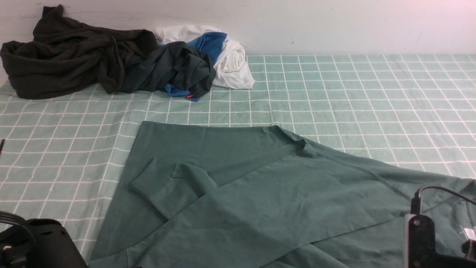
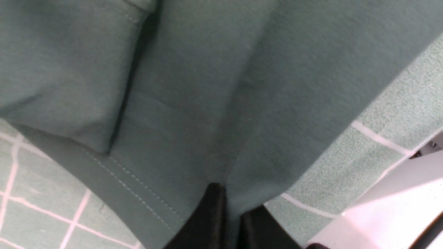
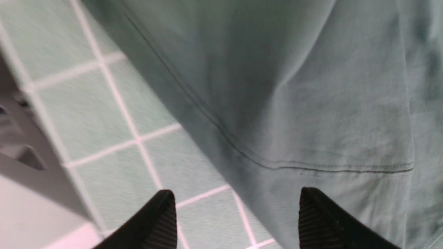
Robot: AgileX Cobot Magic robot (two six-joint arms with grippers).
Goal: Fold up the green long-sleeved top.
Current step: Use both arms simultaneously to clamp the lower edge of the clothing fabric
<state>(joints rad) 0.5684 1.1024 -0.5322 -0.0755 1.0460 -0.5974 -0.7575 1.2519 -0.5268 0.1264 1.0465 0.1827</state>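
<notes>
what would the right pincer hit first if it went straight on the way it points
Probably the green top: the open right pincer straddles its edge, half over the top, half over the checked cloth. Depth is unclear.

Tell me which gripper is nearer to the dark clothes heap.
Left. The left gripper, shut on the green top, sits front-left, same side as the heap; the right gripper, open, sits front-right.
</notes>
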